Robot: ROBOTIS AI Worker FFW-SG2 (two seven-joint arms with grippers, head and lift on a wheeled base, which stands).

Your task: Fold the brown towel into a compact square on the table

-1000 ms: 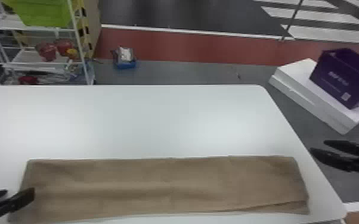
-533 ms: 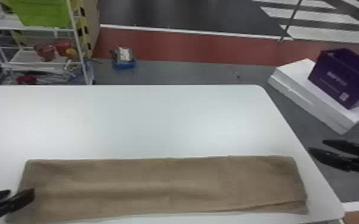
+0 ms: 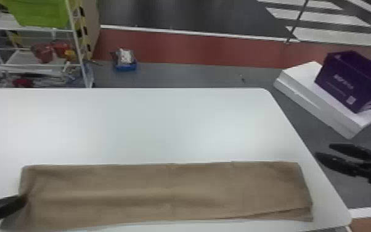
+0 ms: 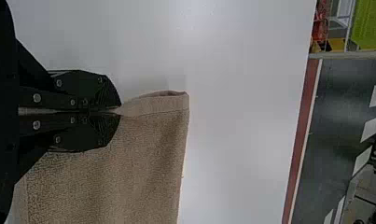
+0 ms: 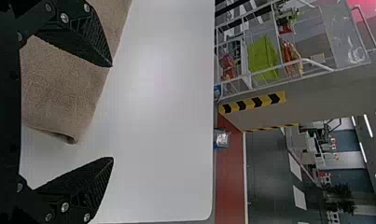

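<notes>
Now the closed left hand (image 4: 120, 111) is pinching the towel (image 4: 143, 154), needing a low, level carry, the right hand (image 5: 113, 112) gaping empty

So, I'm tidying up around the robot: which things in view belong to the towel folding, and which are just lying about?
Folding job:
brown towel
white table
left gripper, shut on the towel
right gripper, open

Lying about:
purple box
white shelf cart
blue tray on the floor
</notes>
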